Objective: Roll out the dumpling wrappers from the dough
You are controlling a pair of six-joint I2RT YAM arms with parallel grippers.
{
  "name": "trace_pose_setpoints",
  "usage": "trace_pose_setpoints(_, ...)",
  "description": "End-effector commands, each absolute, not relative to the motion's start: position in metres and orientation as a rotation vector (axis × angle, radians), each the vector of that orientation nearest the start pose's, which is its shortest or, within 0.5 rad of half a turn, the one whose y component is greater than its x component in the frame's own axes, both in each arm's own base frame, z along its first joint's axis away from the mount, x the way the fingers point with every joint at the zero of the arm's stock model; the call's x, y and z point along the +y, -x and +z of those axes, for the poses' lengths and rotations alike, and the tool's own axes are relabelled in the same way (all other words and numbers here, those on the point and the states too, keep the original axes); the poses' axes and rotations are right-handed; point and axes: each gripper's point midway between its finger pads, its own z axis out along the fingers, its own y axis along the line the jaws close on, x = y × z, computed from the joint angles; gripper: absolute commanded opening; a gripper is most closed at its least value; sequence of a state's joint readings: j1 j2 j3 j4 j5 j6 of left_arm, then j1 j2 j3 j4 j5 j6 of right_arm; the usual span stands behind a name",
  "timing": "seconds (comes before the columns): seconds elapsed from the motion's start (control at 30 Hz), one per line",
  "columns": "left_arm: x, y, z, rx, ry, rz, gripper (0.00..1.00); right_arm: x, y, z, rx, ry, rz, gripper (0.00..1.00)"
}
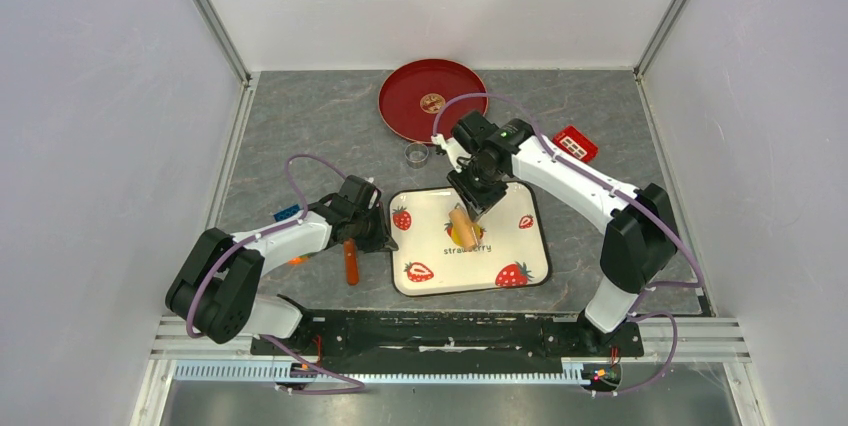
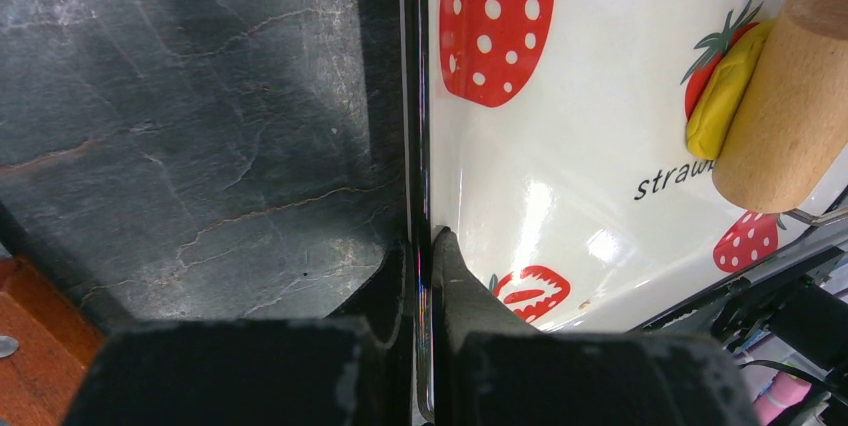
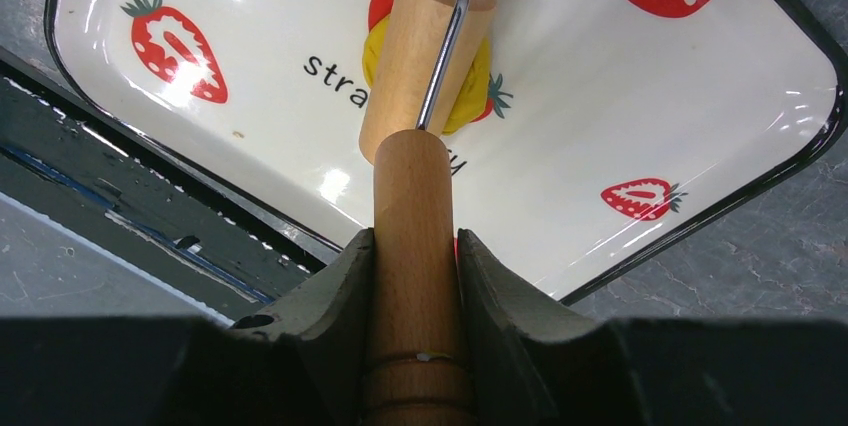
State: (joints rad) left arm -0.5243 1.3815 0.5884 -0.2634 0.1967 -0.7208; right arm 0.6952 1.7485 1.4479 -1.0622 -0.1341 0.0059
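"Yellow dough lay in the middle of the tray, squashed under the wooden roller, right over the printed word. What worried you?"

"The grip. The right pincer was clamped on the roller's handle from both sides. That handle was smooth and round, so I judged a hard push could have let it twist or slide between the fingers."

"And the tray?"

"The left pincer was pressed together on its left rim, a thin glossy edge. If that pinch had slipped, the tray might have skated over the table with each stroke."

"The dough itself?"

"A fairly thick lump, poking out on both sides of the roller. It could have stuck to the wood and lifted off, or been rolled lopsided rather than round."

"Any finished wrapper?"

"None sat on the red plate at the far side of the table, well apart from the tray. A little metal ring stood between plate and tray, near the right arm. A wide swing might have knocked it."
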Motion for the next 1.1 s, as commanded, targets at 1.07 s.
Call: trace_pose_setpoints(1.07,-0.162,-0.194,-0.009,2.834,0.232,-0.414,0.02,0.213,-0.278,0.134,2.601,0.683,0.717,0.00)
